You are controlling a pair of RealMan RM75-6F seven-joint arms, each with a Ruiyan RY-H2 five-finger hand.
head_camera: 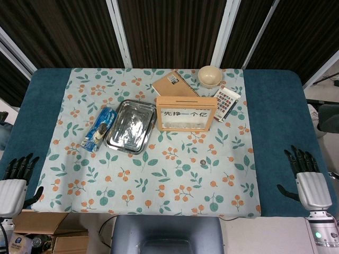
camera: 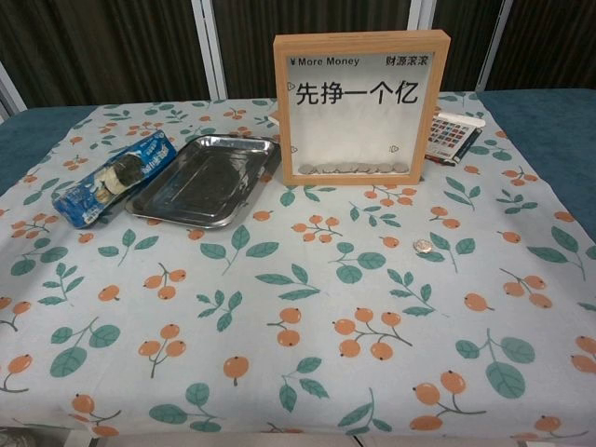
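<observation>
While both hands rest at the near corners of the bench [head_camera: 275, 132], the left hand [head_camera: 15, 182] and the right hand [head_camera: 308, 180] hold nothing, fingers spread. Nearest between them, a coin [camera: 423, 246] lies alone on the leaf-printed cloth [camera: 279, 307]. Farther back stand a wooden coin box [camera: 361, 107], a steel tray [camera: 207, 179] and a blue snack packet [camera: 116, 177]; beyond them lie a notebook [head_camera: 175, 83], a bowl [head_camera: 210, 75] and a calculator [head_camera: 226, 103].
</observation>
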